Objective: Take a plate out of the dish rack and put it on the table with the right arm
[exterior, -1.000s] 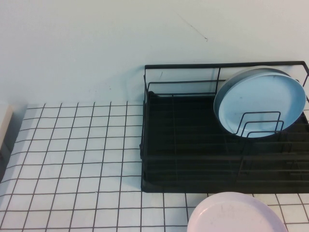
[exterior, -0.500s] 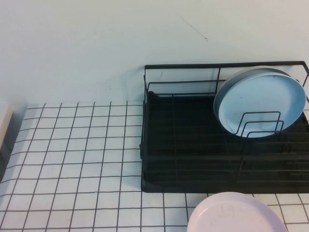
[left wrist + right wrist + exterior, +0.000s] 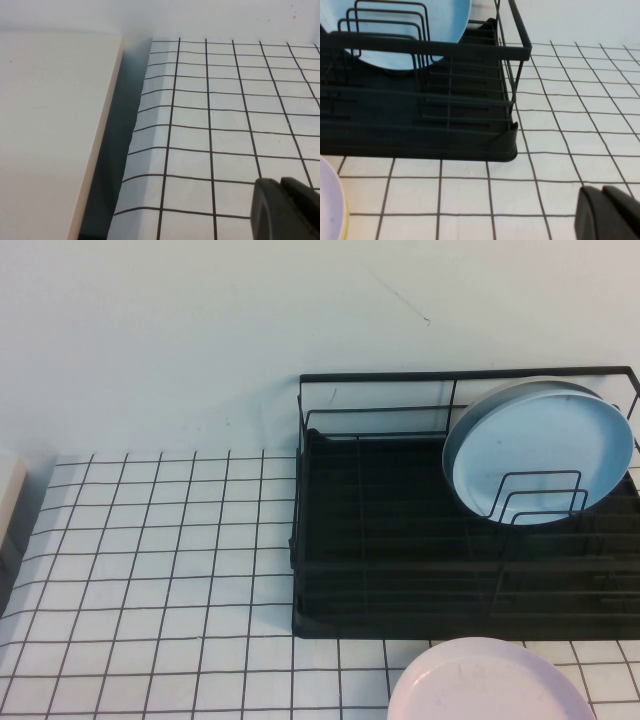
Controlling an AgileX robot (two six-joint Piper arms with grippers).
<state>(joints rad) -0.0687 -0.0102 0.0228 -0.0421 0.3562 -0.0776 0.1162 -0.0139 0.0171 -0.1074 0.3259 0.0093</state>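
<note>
The light blue plate leans upright in the right part of the black wire dish rack, behind its wire dividers; the right wrist view shows the plate and the dish rack too. My right gripper is shut and empty, low over the gridded table beside the rack's near corner. Far from the rack, my left gripper hangs shut and empty over the table near its left edge. Neither arm shows in the high view.
A pale pink plate lies on the table in front of the rack, and its edge shows in the right wrist view. A cream board lies beyond the table's left edge. A pale wall stands behind.
</note>
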